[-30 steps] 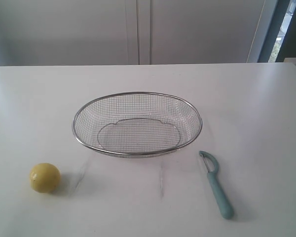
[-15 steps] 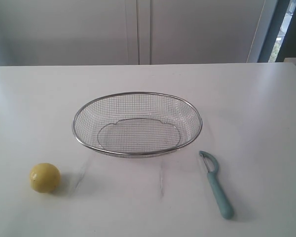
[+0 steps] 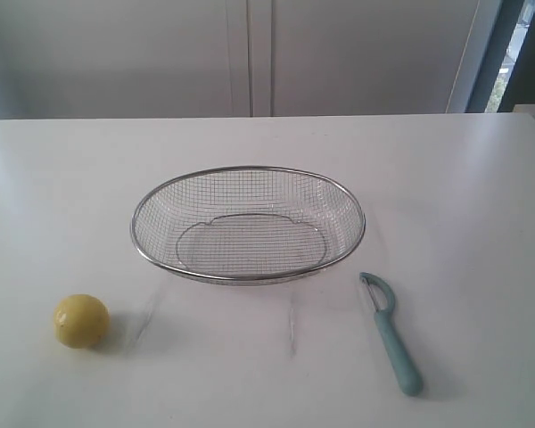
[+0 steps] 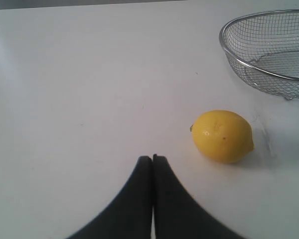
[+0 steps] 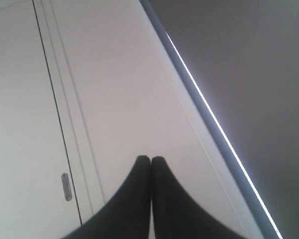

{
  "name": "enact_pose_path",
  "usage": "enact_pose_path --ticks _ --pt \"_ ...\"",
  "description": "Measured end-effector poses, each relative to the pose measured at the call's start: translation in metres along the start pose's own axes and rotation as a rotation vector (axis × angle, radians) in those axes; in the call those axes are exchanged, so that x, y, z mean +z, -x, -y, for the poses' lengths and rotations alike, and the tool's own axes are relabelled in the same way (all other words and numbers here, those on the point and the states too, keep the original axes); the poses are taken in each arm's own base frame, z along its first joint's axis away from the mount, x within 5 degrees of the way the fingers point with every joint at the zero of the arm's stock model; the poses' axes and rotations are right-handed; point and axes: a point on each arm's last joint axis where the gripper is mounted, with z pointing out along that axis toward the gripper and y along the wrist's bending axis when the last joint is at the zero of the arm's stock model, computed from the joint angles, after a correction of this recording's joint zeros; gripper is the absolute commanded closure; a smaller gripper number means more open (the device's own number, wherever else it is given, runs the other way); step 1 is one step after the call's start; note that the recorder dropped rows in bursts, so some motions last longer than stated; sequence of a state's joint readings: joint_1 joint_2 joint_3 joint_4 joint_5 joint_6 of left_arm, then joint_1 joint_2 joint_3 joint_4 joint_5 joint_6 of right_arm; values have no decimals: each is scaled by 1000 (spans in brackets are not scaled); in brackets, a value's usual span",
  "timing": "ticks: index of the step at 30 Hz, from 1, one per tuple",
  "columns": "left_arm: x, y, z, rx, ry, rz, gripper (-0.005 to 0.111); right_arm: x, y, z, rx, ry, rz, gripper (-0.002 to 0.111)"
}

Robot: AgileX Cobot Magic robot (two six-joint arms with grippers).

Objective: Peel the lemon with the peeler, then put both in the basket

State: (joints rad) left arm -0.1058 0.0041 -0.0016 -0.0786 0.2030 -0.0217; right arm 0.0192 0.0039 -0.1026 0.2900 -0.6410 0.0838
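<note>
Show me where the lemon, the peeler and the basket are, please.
lemon (image 3: 80, 321), exterior view, middle of its yellow skin.
peeler (image 3: 394, 343), exterior view, on the teal handle.
basket (image 3: 248, 168), exterior view, on the far metal rim.

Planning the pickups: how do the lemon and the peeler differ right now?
The lemon is yellow and nearly round; the peeler is pale teal, long and slim. In the exterior view the lemon lies left of the basket, the peeler right of it. Both rest on the white table, outside the basket.

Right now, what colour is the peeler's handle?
Pale teal. The peeler shows best in the exterior view, lying on the white table.
</note>
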Motion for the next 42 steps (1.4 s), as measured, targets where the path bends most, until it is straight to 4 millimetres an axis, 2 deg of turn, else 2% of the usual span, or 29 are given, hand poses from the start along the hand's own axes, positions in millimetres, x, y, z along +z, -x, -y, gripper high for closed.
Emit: enact_pose_path --ticks 10,15,22,31,42 --pt "0 0 0 0 0 0 107 13 7 -13 -216 53 -175 108" --pt "0 0 0 0 0 0 107 26 3 -17 -286 61 -301 108" --pt "0 0 0 0 0 0 107 44 -15 -20 -307 58 -584 108" --pt "0 0 0 0 0 0 107 58 -40 -19 -328 58 -928 108" --pt "0 0 0 0 0 0 107 78 -58 -22 -321 55 -1215 108"
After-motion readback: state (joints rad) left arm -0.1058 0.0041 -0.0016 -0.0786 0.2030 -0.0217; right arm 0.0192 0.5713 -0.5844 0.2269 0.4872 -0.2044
